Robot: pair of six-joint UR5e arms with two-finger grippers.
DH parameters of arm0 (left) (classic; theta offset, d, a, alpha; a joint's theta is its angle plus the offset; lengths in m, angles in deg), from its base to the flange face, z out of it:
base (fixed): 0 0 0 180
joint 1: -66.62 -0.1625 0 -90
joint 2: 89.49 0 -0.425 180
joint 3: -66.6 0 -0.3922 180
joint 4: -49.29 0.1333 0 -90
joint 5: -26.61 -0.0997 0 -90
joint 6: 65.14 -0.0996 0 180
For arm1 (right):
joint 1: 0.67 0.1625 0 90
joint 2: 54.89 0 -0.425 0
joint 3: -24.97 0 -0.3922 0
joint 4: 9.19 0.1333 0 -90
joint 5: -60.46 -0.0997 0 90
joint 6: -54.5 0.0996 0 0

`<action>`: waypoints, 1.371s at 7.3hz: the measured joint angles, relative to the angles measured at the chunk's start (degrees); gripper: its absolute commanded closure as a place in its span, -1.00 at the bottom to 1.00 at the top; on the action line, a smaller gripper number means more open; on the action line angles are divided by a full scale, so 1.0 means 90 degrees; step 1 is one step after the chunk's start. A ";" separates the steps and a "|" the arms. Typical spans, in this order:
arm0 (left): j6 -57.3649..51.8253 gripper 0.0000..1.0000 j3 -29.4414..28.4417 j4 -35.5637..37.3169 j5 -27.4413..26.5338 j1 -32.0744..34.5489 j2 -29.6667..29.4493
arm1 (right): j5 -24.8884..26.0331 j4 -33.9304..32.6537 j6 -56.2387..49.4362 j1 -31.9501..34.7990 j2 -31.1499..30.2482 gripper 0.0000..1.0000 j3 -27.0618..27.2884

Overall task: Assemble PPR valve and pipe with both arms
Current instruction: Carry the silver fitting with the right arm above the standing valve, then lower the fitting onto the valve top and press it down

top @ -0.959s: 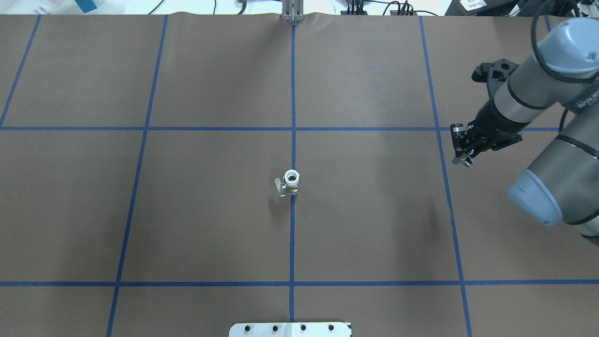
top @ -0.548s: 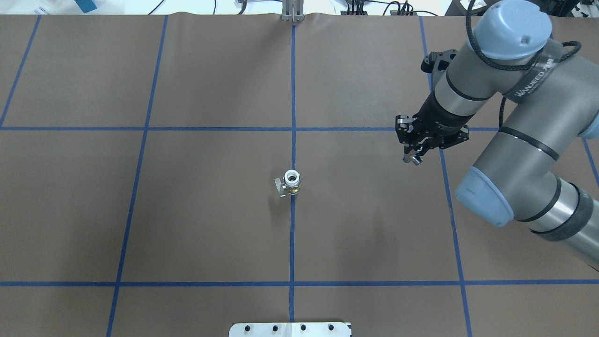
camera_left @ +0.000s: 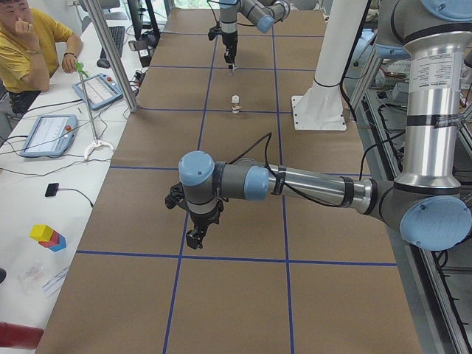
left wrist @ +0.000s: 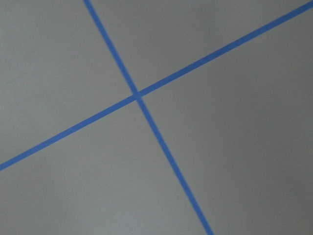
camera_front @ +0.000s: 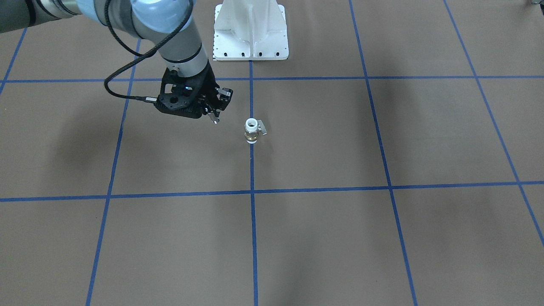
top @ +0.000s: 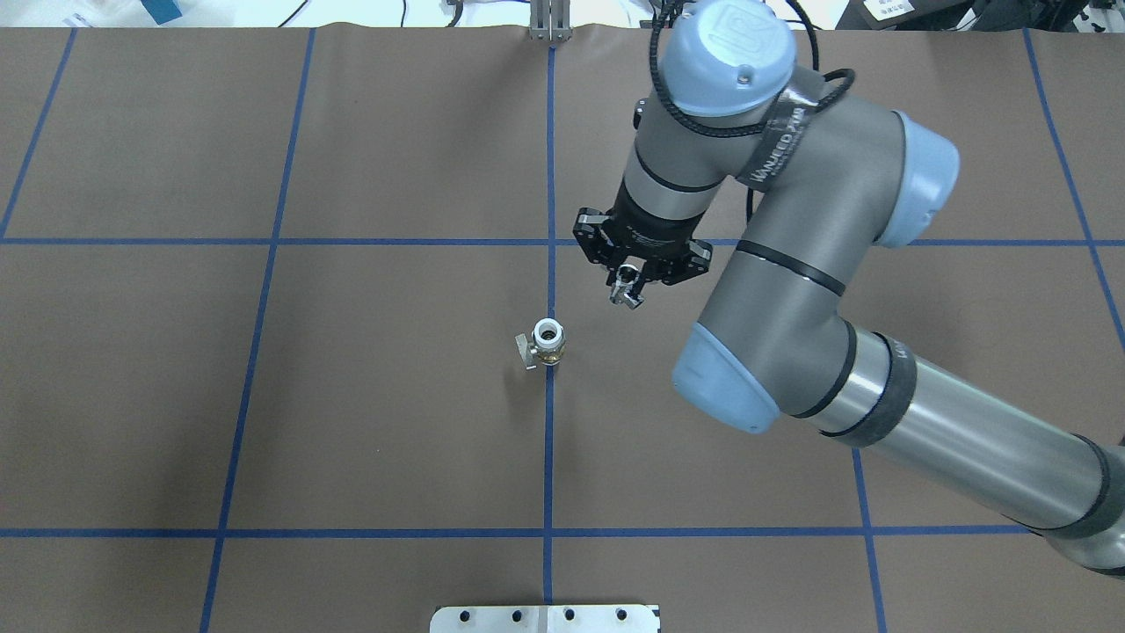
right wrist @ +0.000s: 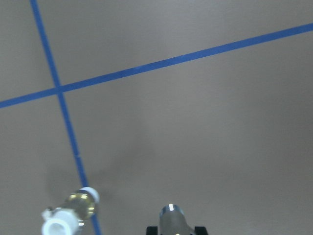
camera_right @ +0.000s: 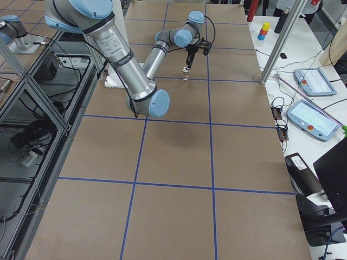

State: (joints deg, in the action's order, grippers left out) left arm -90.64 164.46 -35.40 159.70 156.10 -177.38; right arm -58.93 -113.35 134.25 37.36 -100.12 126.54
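The PPR valve (top: 547, 341) stands upright on the brown table at the centre tape line, white open end up, lever to its left. It also shows in the front view (camera_front: 252, 130) and low left in the right wrist view (right wrist: 68, 218). My right gripper (top: 626, 294) hangs above the table a little right of and beyond the valve, shut on the small silver pipe (right wrist: 171, 221), which points down. In the front view my right gripper (camera_front: 214, 118) is left of the valve. My left gripper (camera_left: 193, 240) shows only in the exterior left view, far from the valve; I cannot tell its state.
The white pedestal base (camera_front: 250, 29) stands behind the valve on the robot's side. Blue tape lines (left wrist: 138, 95) grid the brown table. An operator (camera_left: 29, 44) sits at a side bench with control pendants (camera_left: 48, 134).
My right arm has swept from the table's right edge leftward toward the valve, carrying the pipe. The valve has not moved.
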 measured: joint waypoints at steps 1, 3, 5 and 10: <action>-0.0026 -1.00 -0.0063 -0.0002 0.0122 0.0040 0.0017 | 0.0092 0.0005 0.0257 -0.0121 0.0353 1.00 -0.0284; -0.0016 -1.00 -0.0096 -0.0001 0.0191 0.0051 0.0026 | 0.0342 0.0136 0.0676 -0.0357 0.0939 1.00 -0.0964; -0.0009 -1.00 -0.0102 0.0001 0.0198 0.0053 0.0028 | 0.0617 0.0178 0.0819 -0.0596 0.1128 1.00 -0.1285; -0.0008 -1.00 -0.0103 -0.0003 0.0209 0.0050 0.0023 | 0.0735 0.0021 0.0817 -0.0688 0.1043 1.00 -0.1359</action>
State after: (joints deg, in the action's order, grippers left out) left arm -90.71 163.53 -35.43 161.58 156.55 -177.17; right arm -52.31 -113.16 141.60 31.17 -90.73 114.31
